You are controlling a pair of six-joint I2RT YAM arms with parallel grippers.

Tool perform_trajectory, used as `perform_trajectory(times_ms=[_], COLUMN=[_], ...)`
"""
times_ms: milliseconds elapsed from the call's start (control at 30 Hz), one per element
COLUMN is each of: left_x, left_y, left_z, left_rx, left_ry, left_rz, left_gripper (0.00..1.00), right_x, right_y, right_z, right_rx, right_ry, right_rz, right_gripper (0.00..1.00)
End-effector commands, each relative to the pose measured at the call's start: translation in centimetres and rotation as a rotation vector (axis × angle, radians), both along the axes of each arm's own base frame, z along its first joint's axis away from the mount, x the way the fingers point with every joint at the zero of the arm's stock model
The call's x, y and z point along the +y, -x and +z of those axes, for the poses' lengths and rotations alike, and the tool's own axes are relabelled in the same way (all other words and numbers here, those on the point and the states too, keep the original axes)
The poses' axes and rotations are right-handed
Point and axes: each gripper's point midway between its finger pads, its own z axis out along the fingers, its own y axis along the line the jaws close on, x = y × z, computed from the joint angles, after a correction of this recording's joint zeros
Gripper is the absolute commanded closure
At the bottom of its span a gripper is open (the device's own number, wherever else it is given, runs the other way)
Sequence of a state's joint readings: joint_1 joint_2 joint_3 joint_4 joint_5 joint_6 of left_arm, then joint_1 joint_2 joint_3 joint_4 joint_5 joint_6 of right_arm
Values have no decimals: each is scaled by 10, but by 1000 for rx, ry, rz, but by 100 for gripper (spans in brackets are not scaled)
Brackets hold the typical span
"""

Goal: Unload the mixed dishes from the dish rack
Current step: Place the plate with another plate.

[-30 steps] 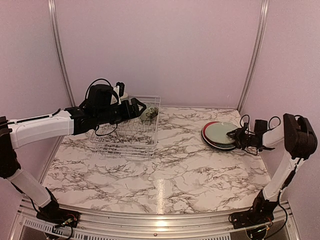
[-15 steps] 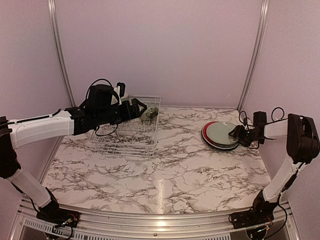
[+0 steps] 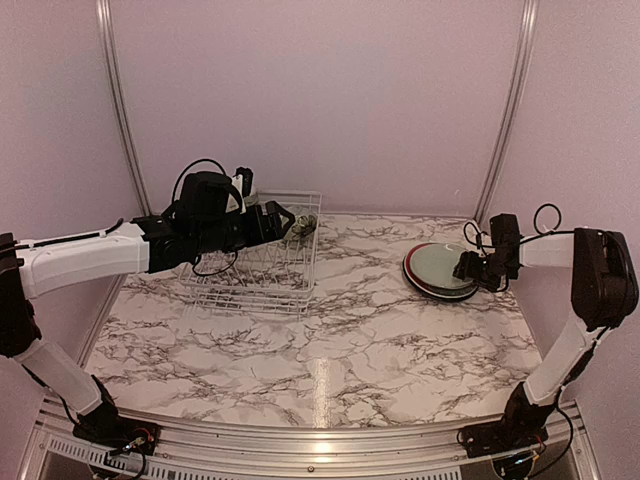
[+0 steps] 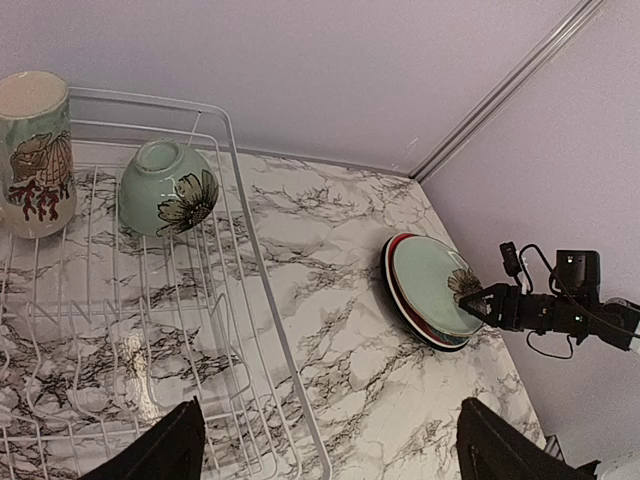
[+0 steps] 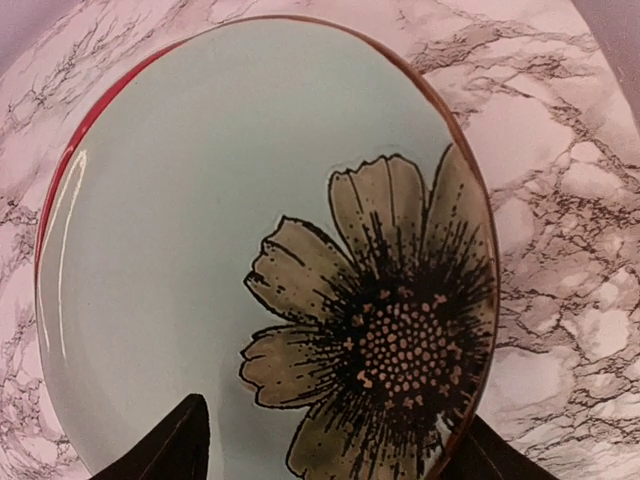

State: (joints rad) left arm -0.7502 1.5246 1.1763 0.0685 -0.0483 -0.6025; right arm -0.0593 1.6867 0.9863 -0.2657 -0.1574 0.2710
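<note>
The white wire dish rack (image 3: 255,270) stands at the back left and also shows in the left wrist view (image 4: 240,250). The small pale green bowl (image 3: 300,227) (image 4: 165,187) lies on its side in the rack's far right corner. The cream floral mug (image 4: 35,150) stands upright left of it. My left gripper (image 3: 283,220) (image 4: 325,455) is open and empty above the rack, close to the bowl. The pale green plate with floral mark (image 3: 440,265) (image 5: 230,250) lies on a red and dark rimmed plate (image 5: 60,190) on the table. My right gripper (image 3: 468,268) (image 5: 320,455) is open over its right edge.
The marble table (image 3: 350,340) runs between the rack and the plate stack. Pink walls with metal posts (image 3: 505,110) close the back and sides. My right arm's cables (image 3: 540,215) loop above its wrist.
My right wrist has risen and swung in toward the plates, with the fingertips staying at the green plate's right edge. My left gripper has barely moved.
</note>
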Motion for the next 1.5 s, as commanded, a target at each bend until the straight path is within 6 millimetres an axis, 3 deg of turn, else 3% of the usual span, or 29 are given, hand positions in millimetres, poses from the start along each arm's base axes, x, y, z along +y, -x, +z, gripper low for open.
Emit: perform_trajectory(times_ms=[0,167,400,567,800,967,1300,1467], left_x=[13,21,36,54,65,64,96,102], left_y=[-1,-2,-6,-18,-42,-67,-145,-177], left_z=[4,6,2,2,-6,-10,-13,-19], left_rx=[-20,-30,-36,-36,44,85,90,96], left_ry=[-50,-68,-156,-267,-274,-279,-457,-559], left_rz=[53,87,142,204,200,195,350,362], left_gripper=[10,9,5,2,1,1,1,1], right_x=[-14,-16,-7,13,31,34,36,37], right_y=[5,11,12,14,17,17,19,18], right_z=[12,16,41,69,84,85,83,78], right_rx=[14,15,-42,-143,-193,-201,-210,-207], right_ry=[110,131,112,48,-15,-32,-32,-38], right_rz=[-9,-5,16,72,109,120,134,139], right_gripper=[28,27,26,23,22,21,21,21])
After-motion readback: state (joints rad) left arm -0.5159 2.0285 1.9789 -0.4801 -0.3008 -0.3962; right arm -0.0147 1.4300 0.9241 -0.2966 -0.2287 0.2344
